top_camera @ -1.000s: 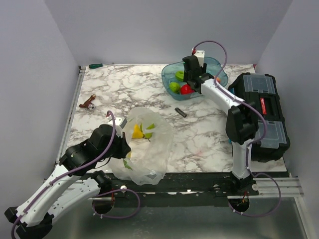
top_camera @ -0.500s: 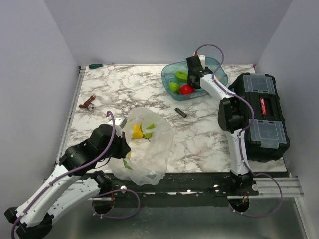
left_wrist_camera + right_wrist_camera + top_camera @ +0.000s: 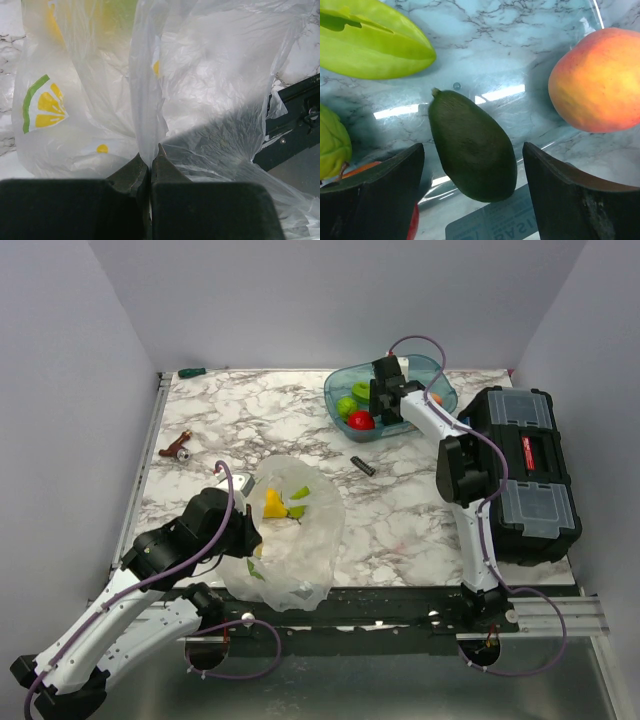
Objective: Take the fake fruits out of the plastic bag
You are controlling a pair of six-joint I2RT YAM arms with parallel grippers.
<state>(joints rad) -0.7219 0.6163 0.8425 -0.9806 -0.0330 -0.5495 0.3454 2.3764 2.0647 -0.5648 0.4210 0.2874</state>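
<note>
The left claw [image 3: 150, 167] was pressed together on a fold of the plastic bag [image 3: 200, 85]. It pinched the thin see-through film between its two dark fingers. In the left wrist view the bag filled almost the whole frame. A lemon slice print [image 3: 44, 105] showed at the left.

From above, the bag lay crumpled at the lower middle of the frame, by the near edge of the marble counter [image 3: 260, 420]. A yellow fruit [image 3: 273, 503] sat inside the bag, in its upper left part. Something green was just beside it. I could not tell if that was fruit or print.

The right claw [image 3: 383, 400] was at the top middle of the frame from above, reaching down into the blue tub [image 3: 333, 390]. Its fingers were spread wide and held nothing.

In the right wrist view a dark green fruit [image 3: 472, 145] lay on the tub floor in the middle of the frame. It was between the two fingers, with a gap on each side. A long light green fruit [image 3: 375, 45] lay at the upper left. A bumpy green fruit [image 3: 331, 142] peeked in at the left edge. From above, a red fruit [image 3: 361, 420] showed at the near end of the tub.

An orange peach [image 3: 597, 80] sat at the upper right of the right wrist view. I could not tell if it was inside the tub. A black toolbox [image 3: 525, 470] stood at the right of the frame from above.
</note>
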